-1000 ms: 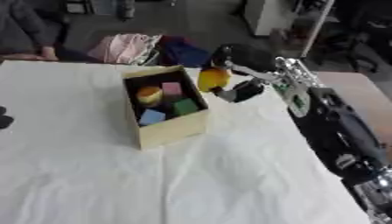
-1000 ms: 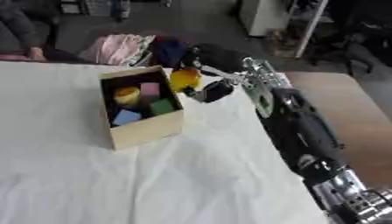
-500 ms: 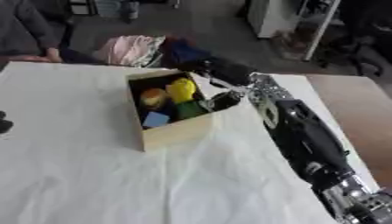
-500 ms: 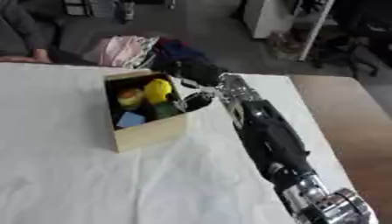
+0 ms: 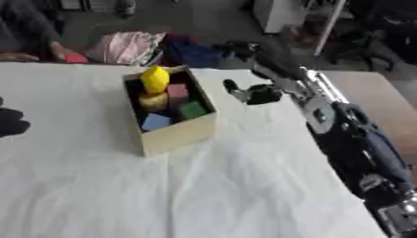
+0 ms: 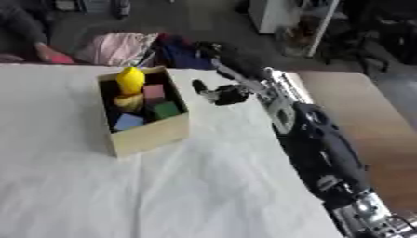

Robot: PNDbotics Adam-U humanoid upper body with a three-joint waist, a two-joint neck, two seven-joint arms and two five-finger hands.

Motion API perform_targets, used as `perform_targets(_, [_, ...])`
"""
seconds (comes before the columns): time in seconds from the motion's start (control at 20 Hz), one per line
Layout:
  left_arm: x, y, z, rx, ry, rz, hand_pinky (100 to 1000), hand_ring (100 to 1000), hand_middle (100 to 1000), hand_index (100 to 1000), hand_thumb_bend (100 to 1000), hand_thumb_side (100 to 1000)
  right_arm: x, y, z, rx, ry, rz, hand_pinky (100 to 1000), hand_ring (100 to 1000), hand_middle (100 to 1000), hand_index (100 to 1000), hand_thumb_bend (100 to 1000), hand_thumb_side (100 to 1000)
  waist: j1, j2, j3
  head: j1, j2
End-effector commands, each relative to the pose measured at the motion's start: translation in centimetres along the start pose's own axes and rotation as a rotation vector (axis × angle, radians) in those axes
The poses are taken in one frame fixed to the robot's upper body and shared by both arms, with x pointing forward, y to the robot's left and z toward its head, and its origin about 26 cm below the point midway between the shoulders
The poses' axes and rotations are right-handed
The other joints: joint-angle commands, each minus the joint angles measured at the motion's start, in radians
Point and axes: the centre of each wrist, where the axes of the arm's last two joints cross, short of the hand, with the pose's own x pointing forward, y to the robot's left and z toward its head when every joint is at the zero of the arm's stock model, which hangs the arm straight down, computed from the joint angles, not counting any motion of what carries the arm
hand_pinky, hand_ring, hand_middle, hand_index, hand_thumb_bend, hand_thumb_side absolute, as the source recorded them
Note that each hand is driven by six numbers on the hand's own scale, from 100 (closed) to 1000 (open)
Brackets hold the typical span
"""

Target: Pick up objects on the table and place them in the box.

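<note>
A tan cardboard box (image 5: 178,135) stands on the white cloth, left of centre. Inside it a tall yellow object (image 5: 155,79) stands at the far end, above a round yellow piece (image 5: 152,100). A pink block (image 5: 177,90), a green block (image 5: 192,110) and a blue block (image 5: 155,122) also lie inside. My right hand (image 5: 259,94) hovers just right of the box, apart from it and holding nothing, with one finger sticking out toward the box. My left hand (image 5: 11,122) is only a dark shape at the left edge.
The white cloth (image 5: 204,186) covers the table, with bare wood (image 6: 383,121) along the right side. Pink fabric (image 5: 122,46) and dark blue fabric (image 5: 191,51) are piled beyond the far edge. A person's sleeve (image 5: 20,28) shows at the upper left.
My right hand brought the yellow object over the box, left it inside, and has drawn back to the right, now holding nothing. The camera has also shifted.
</note>
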Motion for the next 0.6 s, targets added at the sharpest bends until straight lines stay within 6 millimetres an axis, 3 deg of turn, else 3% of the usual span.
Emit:
perform_targets(0.05, [0.5,0.5,0.1,0.028,-0.007,-0.026,779,718,691,873,100,581,1.9,-2.7,1.2,-0.113,-0.029,-0.113,776,714,759,910,100,297,0.008,-0.032,-0.015,0.029,0.021])
perform_targets(0.2, [0.3,0.5,0.5,0.042,0.016,-0.028,779,719,690,870,100,586,4.0,-1.7,3.9,-0.186,0.029,-0.293,751,669,692,855,100,405,0.008,-0.031,-0.045,0.049,0.033])
perform_targets(0.6, [-0.2,0.0,1.3,0.062,0.055,-0.037,779,726,694,864,100,604,8.3,2.1,9.8,-0.323,0.199,-0.618,721,621,623,819,100,442,0.017,-0.015,-0.109,0.095,0.068])
